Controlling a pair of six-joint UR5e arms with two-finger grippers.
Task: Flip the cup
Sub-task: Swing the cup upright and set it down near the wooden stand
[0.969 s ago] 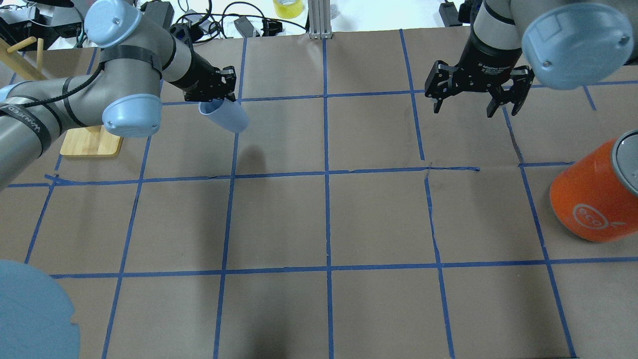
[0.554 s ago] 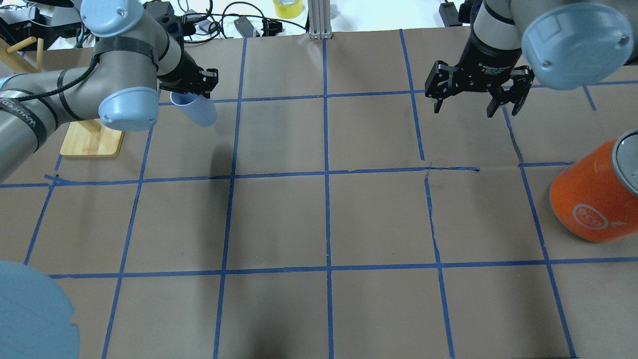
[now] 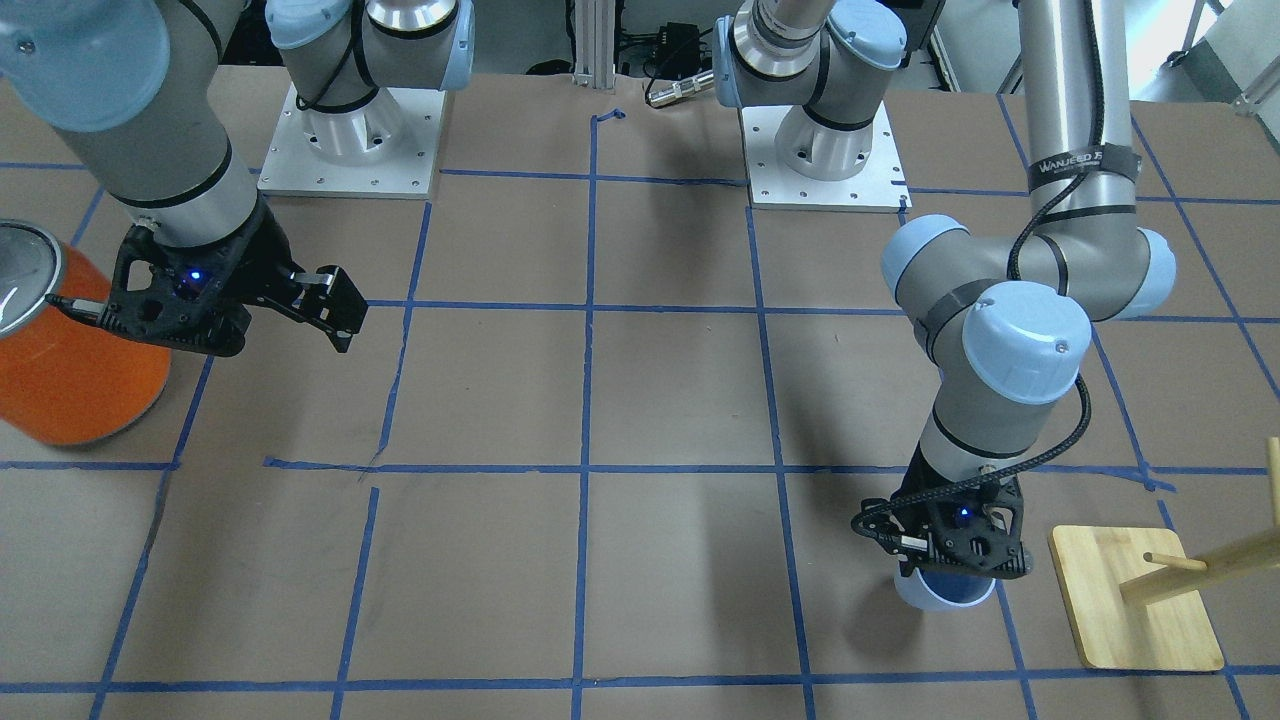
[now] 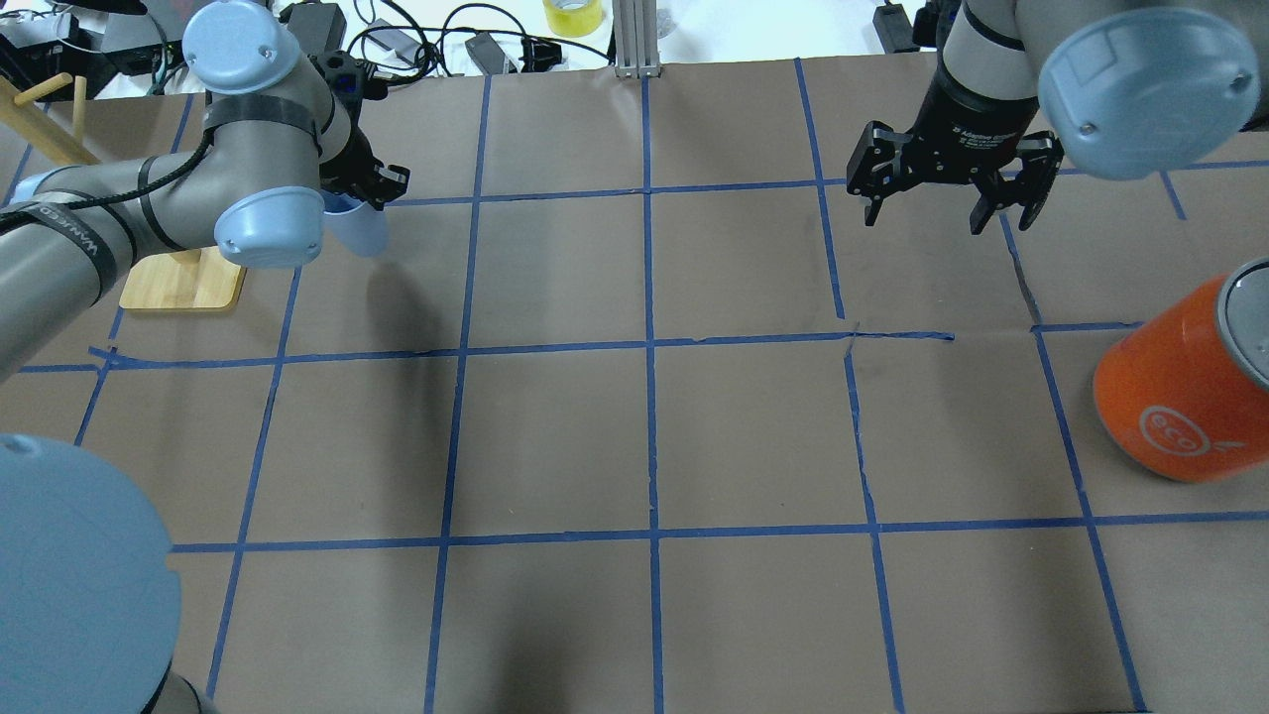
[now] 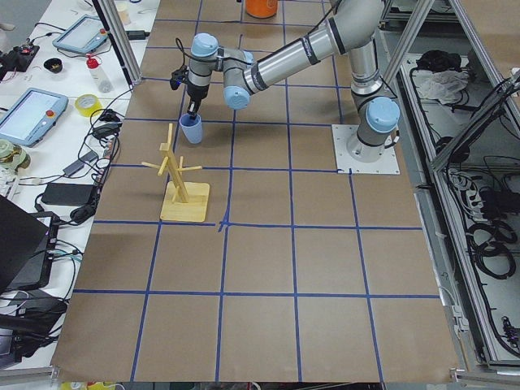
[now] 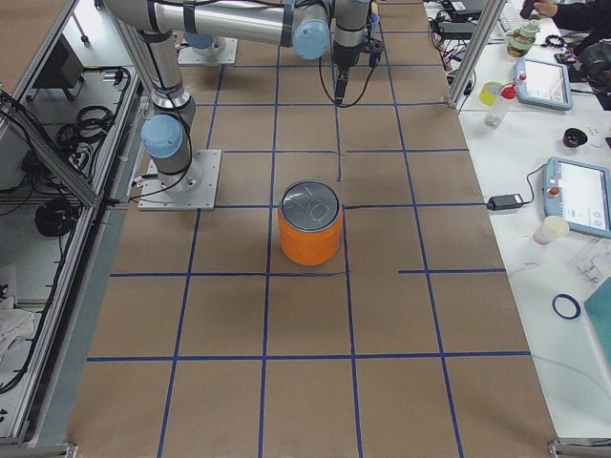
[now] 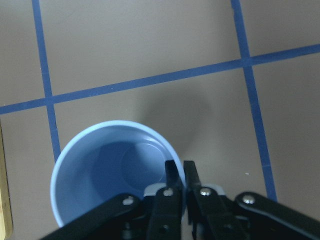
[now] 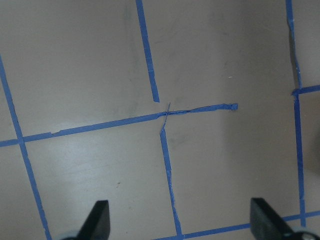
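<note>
The pale lavender-blue cup (image 4: pixel 359 228) is upright with its mouth up, at the far left of the table next to the wooden stand. My left gripper (image 4: pixel 374 188) is shut on its rim, one finger inside and one outside, as the left wrist view shows at the cup's wall (image 7: pixel 100 170). The cup also shows in the front view (image 3: pixel 945 593) and the left view (image 5: pixel 191 130); I cannot tell whether its base touches the paper. My right gripper (image 4: pixel 942 206) is open and empty, hovering over the far right squares (image 8: pixel 182 225).
A large orange canister (image 4: pixel 1180 392) with a silver top stands at the right edge (image 3: pixel 60 370). A wooden peg stand on a bamboo base (image 4: pixel 183 283) sits just left of the cup (image 3: pixel 1130 600). Cables and clutter lie beyond the far edge.
My left arm has swung left and drawn back with the cup. The cup has gone from tilted to upright and has come down close to the paper beside the wooden stand. The right arm has not moved.
</note>
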